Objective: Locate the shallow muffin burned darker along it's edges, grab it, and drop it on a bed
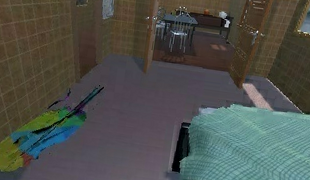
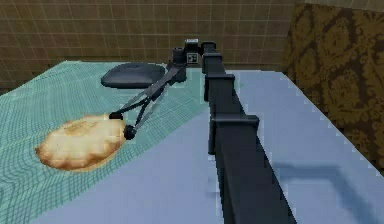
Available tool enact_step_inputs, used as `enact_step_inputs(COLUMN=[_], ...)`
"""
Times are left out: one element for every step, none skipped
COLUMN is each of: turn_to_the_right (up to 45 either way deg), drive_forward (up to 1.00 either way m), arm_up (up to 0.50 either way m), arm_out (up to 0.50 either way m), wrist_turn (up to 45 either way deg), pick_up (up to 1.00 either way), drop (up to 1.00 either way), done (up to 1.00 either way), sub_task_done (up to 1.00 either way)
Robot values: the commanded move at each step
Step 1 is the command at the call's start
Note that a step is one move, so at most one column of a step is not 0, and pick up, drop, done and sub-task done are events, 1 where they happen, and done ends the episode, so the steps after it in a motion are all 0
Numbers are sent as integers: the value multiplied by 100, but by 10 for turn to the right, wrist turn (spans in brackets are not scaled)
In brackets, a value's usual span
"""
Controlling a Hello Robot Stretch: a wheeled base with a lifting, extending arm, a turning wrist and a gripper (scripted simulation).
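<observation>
The bed wears a green checked cover over the arm side view's left half. A flat golden muffin sits on the cover at lower left. A dark grey oval cushion lies at upper left.

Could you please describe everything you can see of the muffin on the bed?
The muffin is a shallow, round, golden-tan disc, browner along its rim. It lies flat on the teal cover of the bed, toward the arm side view's left. The gripper shows at its right edge; whether it holds the muffin cannot be told.
</observation>
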Motion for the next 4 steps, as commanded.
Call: enact_step_inputs(turn_to_the_right=[0, 0, 0, 0], drive_forward=[0, 0, 0, 0], arm_up=[0, 0, 0, -6], arm_out=[0, 0, 0, 0], wrist_turn=[450, 450, 150, 0], pick_up=[0, 0, 0, 0], drop=[0, 0, 0, 0], done=[0, 0, 0, 0], sub_task_done=[0, 0, 0, 0])
